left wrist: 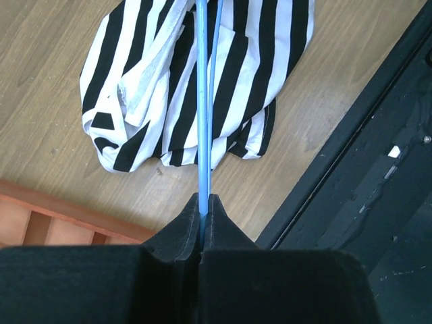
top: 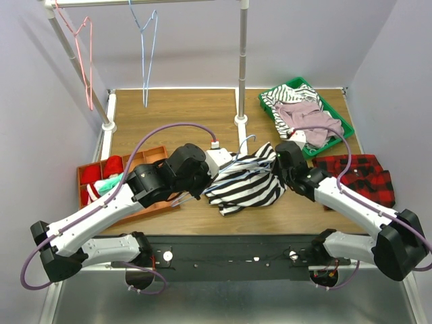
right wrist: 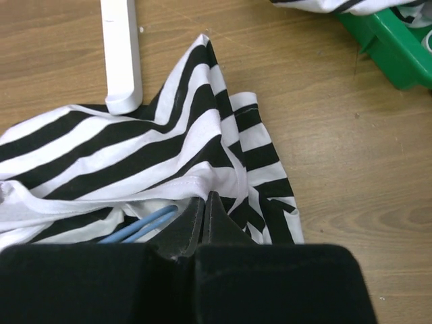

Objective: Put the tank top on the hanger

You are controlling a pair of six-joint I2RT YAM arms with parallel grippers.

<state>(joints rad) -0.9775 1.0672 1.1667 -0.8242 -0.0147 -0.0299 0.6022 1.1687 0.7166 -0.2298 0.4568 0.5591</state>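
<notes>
The black-and-white striped tank top lies bunched on the wooden table between the two arms. It also shows in the left wrist view and the right wrist view. My left gripper is shut on the light-blue wire hanger, whose wire runs across the top. The hanger's wires show above the cloth and poke out under it in the right wrist view. My right gripper is shut on the tank top's white-hemmed edge and holds it raised at the cloth's right end.
A green bin with a striped and a pale pink garment stands back right. A red-and-black plaid cloth lies right. An orange tray is left. The rack post stands just behind the tank top. Pink and blue hangers hang on the rail.
</notes>
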